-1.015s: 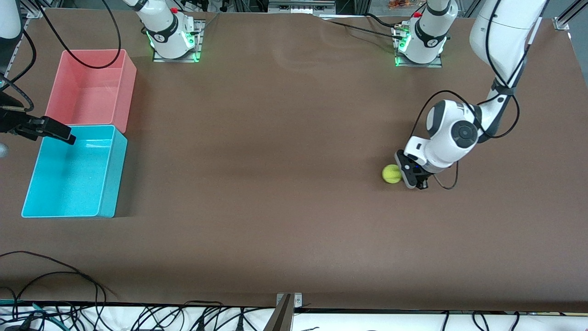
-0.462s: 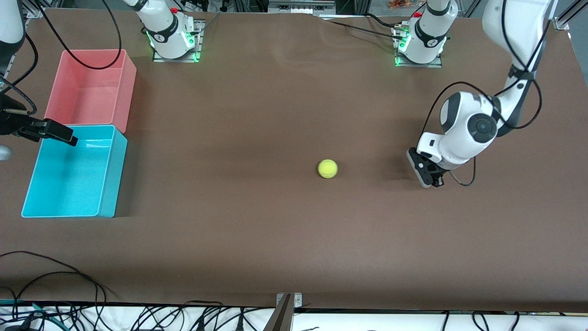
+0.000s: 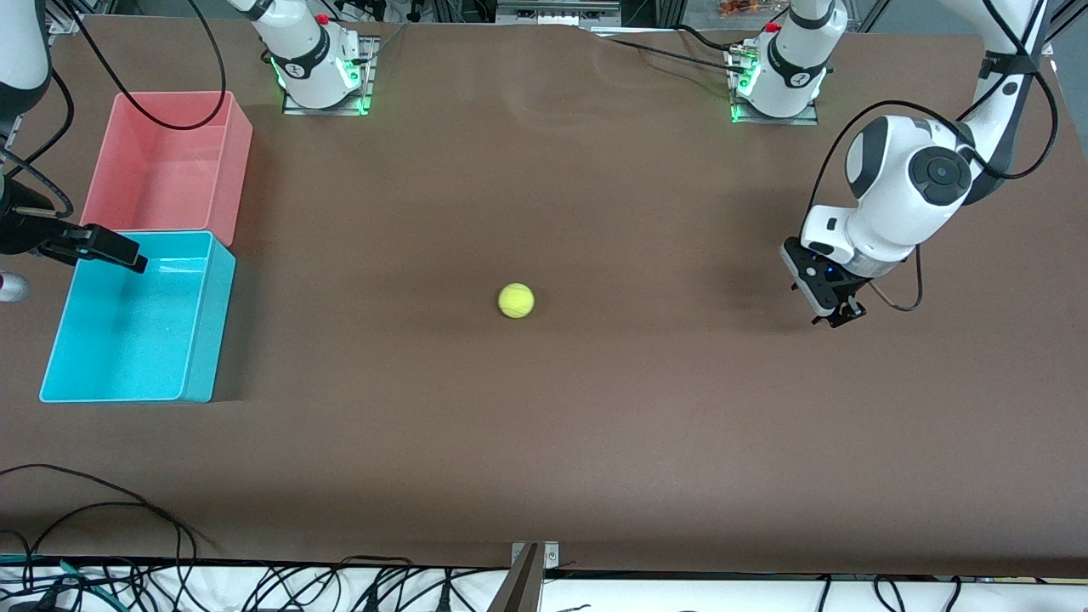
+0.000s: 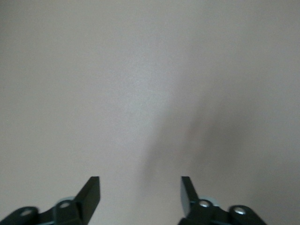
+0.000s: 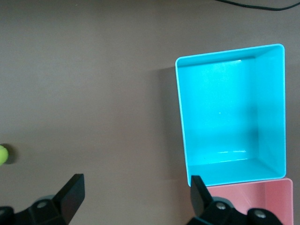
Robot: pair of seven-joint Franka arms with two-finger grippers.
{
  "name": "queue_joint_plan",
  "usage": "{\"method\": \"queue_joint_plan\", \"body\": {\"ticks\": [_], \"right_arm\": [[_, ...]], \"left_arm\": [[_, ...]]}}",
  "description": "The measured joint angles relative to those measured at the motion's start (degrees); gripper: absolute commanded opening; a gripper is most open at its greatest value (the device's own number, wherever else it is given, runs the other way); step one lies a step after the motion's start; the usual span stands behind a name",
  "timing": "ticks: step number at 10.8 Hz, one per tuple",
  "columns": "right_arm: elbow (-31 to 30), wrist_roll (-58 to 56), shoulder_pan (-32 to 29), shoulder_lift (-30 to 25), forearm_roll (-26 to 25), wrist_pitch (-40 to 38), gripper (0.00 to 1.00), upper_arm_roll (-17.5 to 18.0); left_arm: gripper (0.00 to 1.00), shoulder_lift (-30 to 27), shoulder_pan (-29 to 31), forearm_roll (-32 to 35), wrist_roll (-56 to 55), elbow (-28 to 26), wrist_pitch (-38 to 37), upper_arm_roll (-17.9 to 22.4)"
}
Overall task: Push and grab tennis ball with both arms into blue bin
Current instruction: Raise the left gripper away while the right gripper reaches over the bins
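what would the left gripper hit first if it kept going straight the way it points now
Most likely just the bare table. The left gripper points down with open fingers, and its wrist view shows only plain tabletop ahead. The tennis ball lies well off toward the right arm's end, outside that line.

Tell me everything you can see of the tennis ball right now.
The tennis ball is small, fuzzy and yellow-green, markings too small to read. It lies on the bare brown table near the middle, between the blue bin and the left hand. Nothing touches it but the table. It also shows at the right wrist view's edge.
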Motion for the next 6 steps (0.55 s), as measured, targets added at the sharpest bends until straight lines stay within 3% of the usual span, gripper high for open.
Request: {"method": "queue_joint_plan", "body": {"ticks": [2,6], "right_arm": [[-0.04,0.00,0.02,1.58,0.00,0.62,1.00,0.00],[-1.51,0.00,-0.01,3.85,0.00,1.31,1.00,-0.01]], "left_arm": [[1.00,-2.46,-0.26,0.00,0.00,-0.32,0.56,-0.05],[1.00,-12.72,-0.85,0.00,-0.15,-0.20,-0.99,-0.13]]}}
